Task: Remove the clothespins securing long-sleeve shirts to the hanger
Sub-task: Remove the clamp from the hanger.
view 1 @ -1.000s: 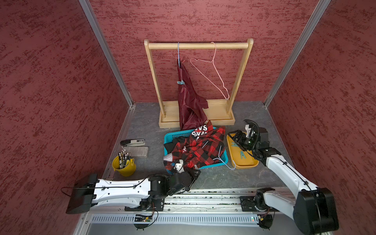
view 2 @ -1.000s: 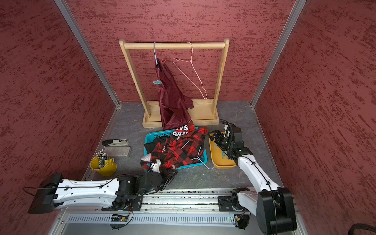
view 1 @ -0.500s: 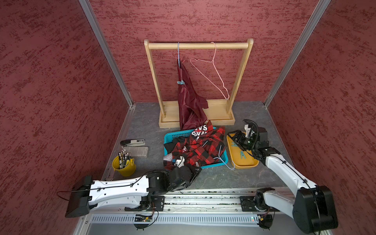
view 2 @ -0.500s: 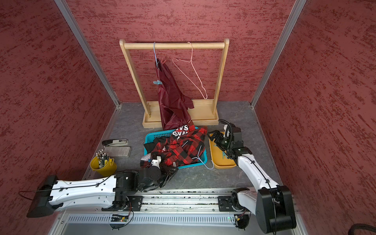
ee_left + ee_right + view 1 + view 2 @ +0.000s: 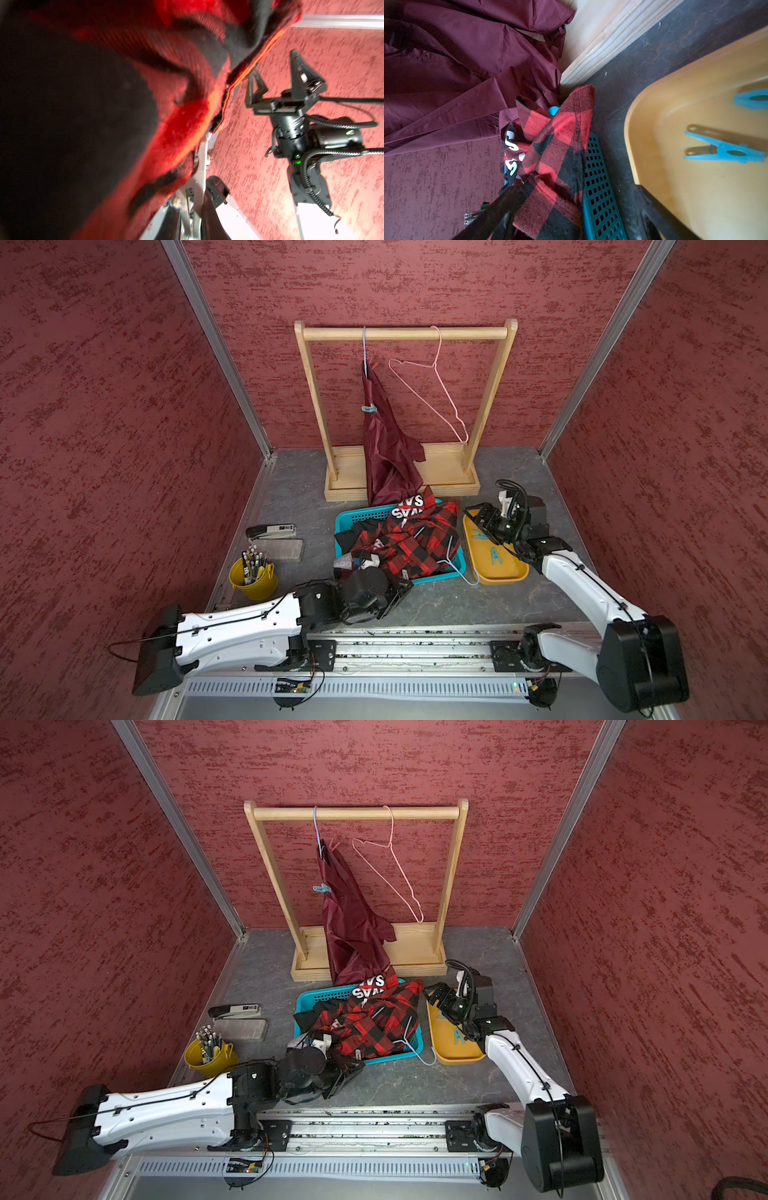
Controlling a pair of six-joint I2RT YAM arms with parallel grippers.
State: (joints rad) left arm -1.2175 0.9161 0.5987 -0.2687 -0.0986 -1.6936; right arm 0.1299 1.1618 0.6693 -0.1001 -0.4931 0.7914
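Black left gripper [image 5: 401,591], lower centre, pinches the plaid shirt [image 5: 411,543] heaped in the basket [image 5: 345,519]. Rightward, the right gripper [image 5: 476,516] hangs spread over the tray [image 5: 505,574] holding two clothespins [image 5: 496,556]. Upper centre, a third clothespin [image 5: 369,408] clips the maroon shirt [image 5: 386,448] to its hanger [image 5: 364,348].

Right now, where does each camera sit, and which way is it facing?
Top views: high up front, looking down at the rack; left arm and right arm show.
Left wrist: low, against the plaid shirt, facing the open right hand; own fingers show.
Right wrist: over the tray, looking down; own fingers show.
Shared: plaid shirt, in every view.
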